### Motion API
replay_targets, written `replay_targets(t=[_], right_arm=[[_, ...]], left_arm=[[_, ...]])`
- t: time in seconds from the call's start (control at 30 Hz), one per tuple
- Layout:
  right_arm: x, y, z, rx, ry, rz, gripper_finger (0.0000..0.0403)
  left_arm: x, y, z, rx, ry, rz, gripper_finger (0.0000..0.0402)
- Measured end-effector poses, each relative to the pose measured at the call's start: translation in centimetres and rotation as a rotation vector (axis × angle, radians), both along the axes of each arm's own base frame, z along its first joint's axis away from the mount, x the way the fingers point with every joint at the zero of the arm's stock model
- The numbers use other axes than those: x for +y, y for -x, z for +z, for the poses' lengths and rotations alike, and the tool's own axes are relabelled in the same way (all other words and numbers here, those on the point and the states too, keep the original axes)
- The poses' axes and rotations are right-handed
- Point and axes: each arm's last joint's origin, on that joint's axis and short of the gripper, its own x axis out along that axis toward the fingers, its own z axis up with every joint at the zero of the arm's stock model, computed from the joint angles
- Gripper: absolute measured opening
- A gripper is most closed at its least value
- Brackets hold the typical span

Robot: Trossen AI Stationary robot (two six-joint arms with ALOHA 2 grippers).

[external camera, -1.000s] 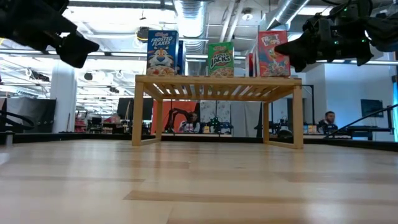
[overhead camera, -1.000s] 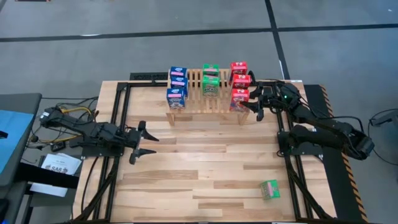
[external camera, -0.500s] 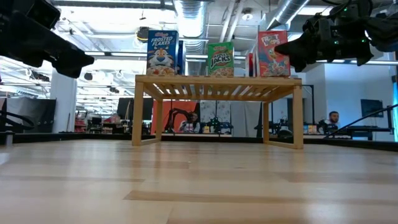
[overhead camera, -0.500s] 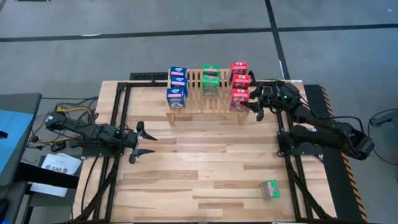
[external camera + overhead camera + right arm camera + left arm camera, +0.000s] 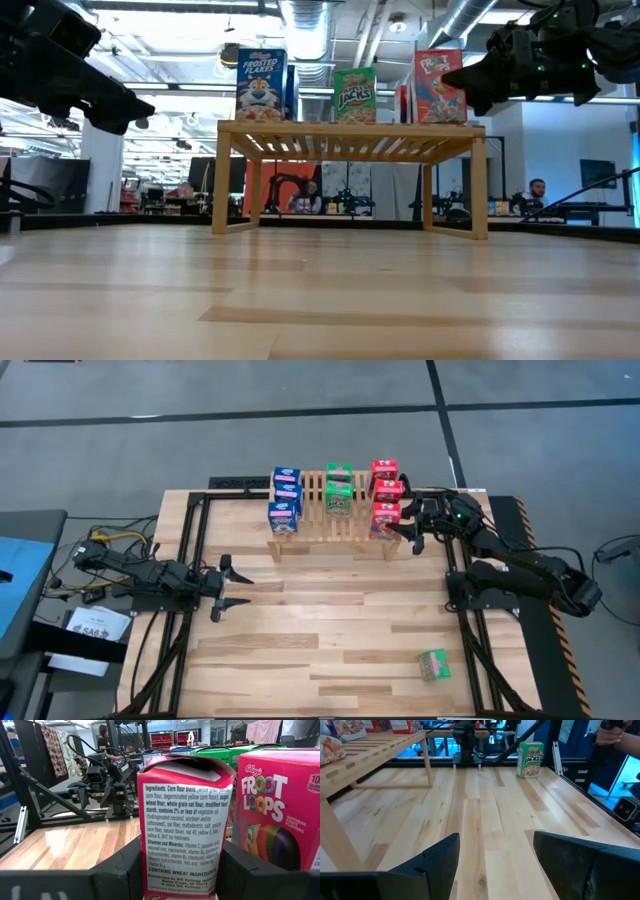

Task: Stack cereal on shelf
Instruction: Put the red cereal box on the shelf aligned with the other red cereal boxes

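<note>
The slatted wooden shelf [image 5: 330, 525] stands at the table's far middle. On it stand three blue cereal boxes [image 5: 285, 500], two green ones [image 5: 339, 490] and three red ones [image 5: 385, 485]. One more green box [image 5: 433, 664] stands upright on the table at the near right; it also shows in the left wrist view [image 5: 530, 759]. My right gripper [image 5: 412, 526] is at the shelf's right end, shut on the nearest red box [image 5: 385, 518]. My left gripper [image 5: 236, 588] is open and empty over the table's left side. My right gripper has the nearest red box between its two fingers [image 5: 127, 865], one on the front face and one on the back, at the narrow side panel [image 5: 182, 845]. The fingers come level from the table's right. The box stands upright on the shelf's slats.
The middle red box [image 5: 272, 815] stands close behind the held one. Dark frame rails [image 5: 195, 530] run along the table's left and right sides. Bare wooden tabletop [image 5: 330, 630] lies between the shelf and the near edge. People sit in the room behind the table [image 5: 530, 190].
My left gripper has drawn back a little toward the table's left edge and come lower, staying open. My right gripper and the boxes have kept still.
</note>
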Motion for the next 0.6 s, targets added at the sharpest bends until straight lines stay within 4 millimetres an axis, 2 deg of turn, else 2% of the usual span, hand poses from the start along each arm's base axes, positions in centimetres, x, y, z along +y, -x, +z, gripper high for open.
replay_targets(t=[0.2, 0.6], right_arm=[[0.0, 0.0, 0.0, 0.0, 0.0, 0.0, 0.0198], [0.0, 0.0, 0.0, -0.002, -0.017, 0.001, 0.0198]], left_arm=[[-0.01, 0.0, -0.01, -0.001, -0.065, -0.008, 0.0244], [-0.02, 0.0, -0.01, 0.0, -0.044, -0.009, 0.0244]])
